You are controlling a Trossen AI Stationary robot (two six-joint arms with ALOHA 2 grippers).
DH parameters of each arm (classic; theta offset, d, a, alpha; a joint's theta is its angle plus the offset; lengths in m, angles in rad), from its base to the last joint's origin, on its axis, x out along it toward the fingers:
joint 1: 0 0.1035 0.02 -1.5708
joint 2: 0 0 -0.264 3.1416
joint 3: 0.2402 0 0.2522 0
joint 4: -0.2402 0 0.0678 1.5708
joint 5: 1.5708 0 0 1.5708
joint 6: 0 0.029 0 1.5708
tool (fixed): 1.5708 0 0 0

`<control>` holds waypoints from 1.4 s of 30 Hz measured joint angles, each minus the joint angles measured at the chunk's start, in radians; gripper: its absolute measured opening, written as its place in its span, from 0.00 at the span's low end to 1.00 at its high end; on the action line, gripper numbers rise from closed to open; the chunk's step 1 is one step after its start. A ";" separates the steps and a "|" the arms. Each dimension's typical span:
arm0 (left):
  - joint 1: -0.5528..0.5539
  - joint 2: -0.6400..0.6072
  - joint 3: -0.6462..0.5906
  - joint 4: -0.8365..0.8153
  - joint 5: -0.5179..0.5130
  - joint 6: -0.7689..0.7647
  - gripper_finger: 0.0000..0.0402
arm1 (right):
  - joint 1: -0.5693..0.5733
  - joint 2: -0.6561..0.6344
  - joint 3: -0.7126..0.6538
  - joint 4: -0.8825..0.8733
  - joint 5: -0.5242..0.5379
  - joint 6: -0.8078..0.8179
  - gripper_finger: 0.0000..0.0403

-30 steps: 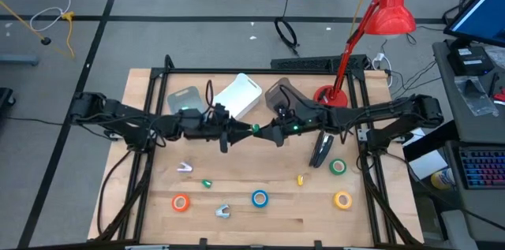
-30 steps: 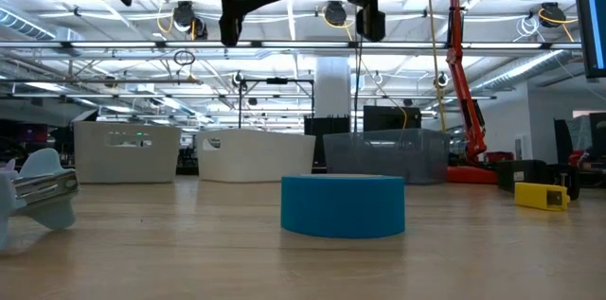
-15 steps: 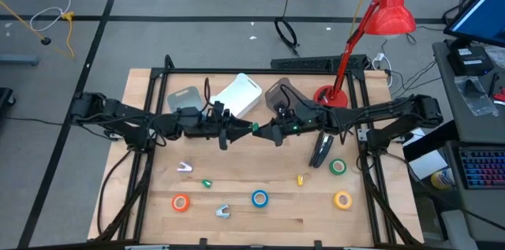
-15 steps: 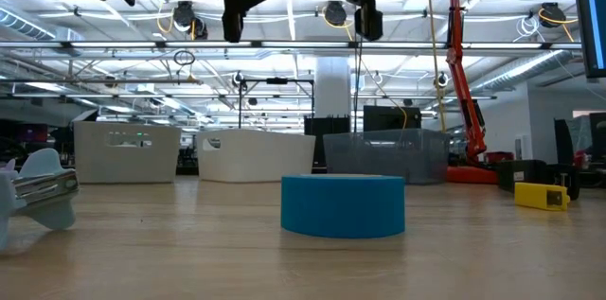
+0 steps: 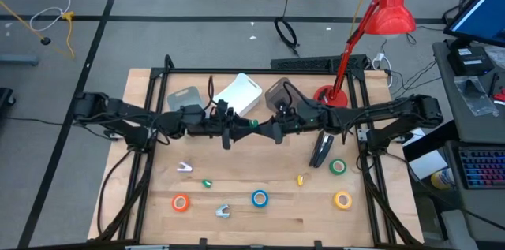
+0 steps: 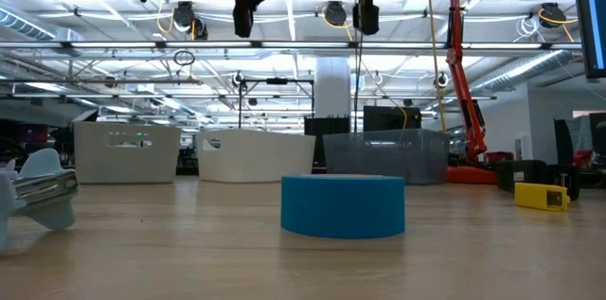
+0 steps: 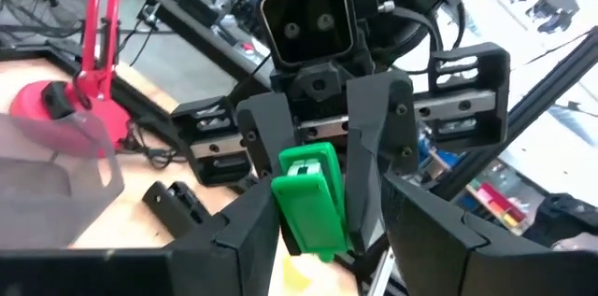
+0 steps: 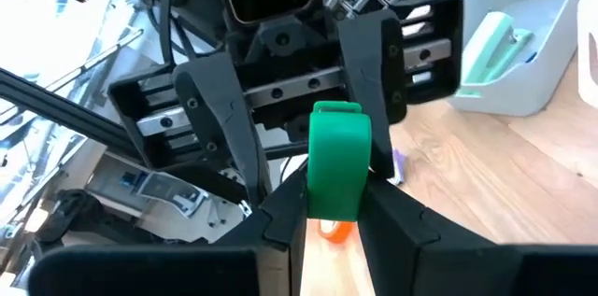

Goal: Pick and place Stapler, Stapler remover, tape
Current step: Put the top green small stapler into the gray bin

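The right gripper (image 5: 266,128) is clamped on a small green piece (image 8: 336,158), a mini stapler by the look of it, with its fingers pressed against the two flat sides near one end. The piece is held in the air, just off the front edge of the white bin (image 5: 239,95) and a little toward the right arm's side of it.

The stapler's long axis runs across the line joining the two arms. One end is buried in the right gripper and the free end points upward. The left gripper faces the piece head on, also in the air just in front of the bin. Its fingers (image 7: 234,240) stand apart, one on each side of the free end, and I cannot tell whether they brush it. This alignment is what the next move depends on — the two grippers are nose to nose on one axis with the stapler between them.

This looks like a hand-over, so the left fingers would need to close squarely on the free end before the right ones let go. If that order slips, the stapler would likely drop to the table.

The blue tape (image 5: 259,198) and the other rolls lie on the table, well away from the bin — none is near either gripper.
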 joint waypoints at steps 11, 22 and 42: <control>0.005 0.003 -0.001 0.015 0.006 -0.005 0.46 | 0.000 0.001 0.000 -0.012 -0.002 -0.008 0.17; 0.024 0.003 -0.002 0.063 0.001 0.006 0.46 | 0.000 0.000 0.001 -0.022 -0.007 -0.014 0.17; 0.024 0.001 -0.002 0.020 0.063 -0.007 0.46 | 0.000 0.002 -0.001 -0.019 0.006 -0.018 0.17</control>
